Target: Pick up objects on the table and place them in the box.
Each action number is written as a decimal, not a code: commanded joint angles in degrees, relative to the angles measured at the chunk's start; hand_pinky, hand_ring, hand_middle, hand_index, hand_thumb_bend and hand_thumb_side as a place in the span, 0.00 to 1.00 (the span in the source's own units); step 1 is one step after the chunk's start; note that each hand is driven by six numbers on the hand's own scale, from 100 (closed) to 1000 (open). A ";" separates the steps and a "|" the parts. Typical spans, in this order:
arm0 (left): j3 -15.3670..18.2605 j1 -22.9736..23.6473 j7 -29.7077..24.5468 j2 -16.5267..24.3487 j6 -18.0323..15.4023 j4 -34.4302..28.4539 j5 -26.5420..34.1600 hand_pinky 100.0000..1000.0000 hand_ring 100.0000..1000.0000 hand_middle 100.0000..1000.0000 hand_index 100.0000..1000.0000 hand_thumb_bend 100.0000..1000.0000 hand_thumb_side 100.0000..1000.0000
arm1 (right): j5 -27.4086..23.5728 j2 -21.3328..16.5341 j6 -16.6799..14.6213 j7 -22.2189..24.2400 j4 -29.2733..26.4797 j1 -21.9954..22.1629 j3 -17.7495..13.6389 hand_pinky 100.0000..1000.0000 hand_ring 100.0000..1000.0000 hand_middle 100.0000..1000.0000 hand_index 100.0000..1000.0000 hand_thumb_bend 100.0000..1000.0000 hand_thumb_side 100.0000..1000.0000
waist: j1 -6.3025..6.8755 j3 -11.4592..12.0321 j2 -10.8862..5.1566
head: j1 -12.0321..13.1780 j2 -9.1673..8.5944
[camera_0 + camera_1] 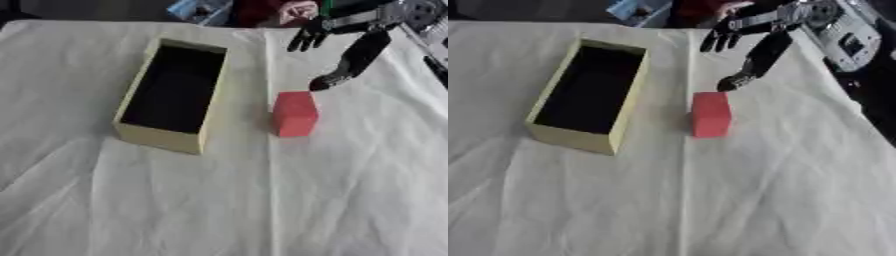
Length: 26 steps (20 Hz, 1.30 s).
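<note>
We are holding our right hand [350,45] above the table [350,200], coming in from the upper right. Its fingers [302,40] are spread apart and holding nothing, with the thumb [337,75] pointing down. The red block [295,113] is standing just below the thumb tip, not touching it. The open box [171,140] is lying to the left of the fingers, beside the block.

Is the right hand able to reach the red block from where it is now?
Probably yes. The right hand hangs open just beyond the red block, thumb tip near its far top edge, nothing between them. The box stands apart to the left.
</note>
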 commanded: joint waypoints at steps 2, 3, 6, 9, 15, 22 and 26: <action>-0.09 -0.63 -0.32 1.00 -0.09 -1.15 0.06 0.52 0.51 0.47 0.62 0.13 0.00 | 1.71 -2.32 3.52 0.68 -4.23 0.31 0.30 0.84 0.87 0.85 0.92 0.40 0.37 | -0.76 0.20 -1.52 | 0.05 -0.27; -0.11 -0.65 -0.35 0.96 -0.08 -1.15 0.10 0.52 0.51 0.47 0.62 0.13 0.00 | 2.01 -2.27 4.40 0.75 -4.62 0.72 0.71 0.84 0.87 0.85 0.92 0.39 0.38 | -0.76 0.24 -1.51 | 0.00 -0.29; -0.15 -0.69 -0.43 0.89 -0.07 -1.15 0.18 0.52 0.51 0.47 0.62 0.13 0.00 | 2.66 -1.77 6.47 0.81 -5.04 1.43 1.57 0.84 0.87 0.85 0.92 0.39 0.38 | -0.68 0.34 -1.50 | -0.11 -0.27; -0.17 -0.68 -0.49 0.83 -0.07 -1.15 0.25 0.52 0.51 0.47 0.62 0.13 0.00 | 3.07 -1.22 7.35 0.81 -5.24 1.89 2.11 0.84 0.87 0.86 0.92 0.39 0.37 | -0.59 0.43 -1.46 | -0.26 -0.26; -0.20 -0.70 -0.61 0.68 -0.03 -1.15 0.39 0.52 0.51 0.47 0.62 0.13 0.00 | 3.52 -0.55 8.35 0.81 -5.80 2.70 2.68 0.84 0.87 0.85 0.92 0.40 0.38 | -0.56 0.53 -1.41 | -0.36 -0.25; -0.27 -0.74 -0.73 0.53 -0.01 -1.15 0.49 0.52 0.51 0.47 0.62 0.12 0.00 | 7.50 0.35 9.91 0.74 -6.83 3.59 3.33 0.84 0.88 0.85 0.92 0.44 0.37 | -0.54 0.65 -1.30 | -0.50 -0.28; -0.30 -0.82 -0.80 0.40 -0.03 -1.15 0.56 0.52 0.52 0.47 0.62 0.12 0.00 | 10.81 1.36 9.79 0.32 -5.78 4.07 3.38 0.84 0.88 0.83 0.92 0.50 0.27 | -0.42 0.79 -1.27 | -0.66 -0.40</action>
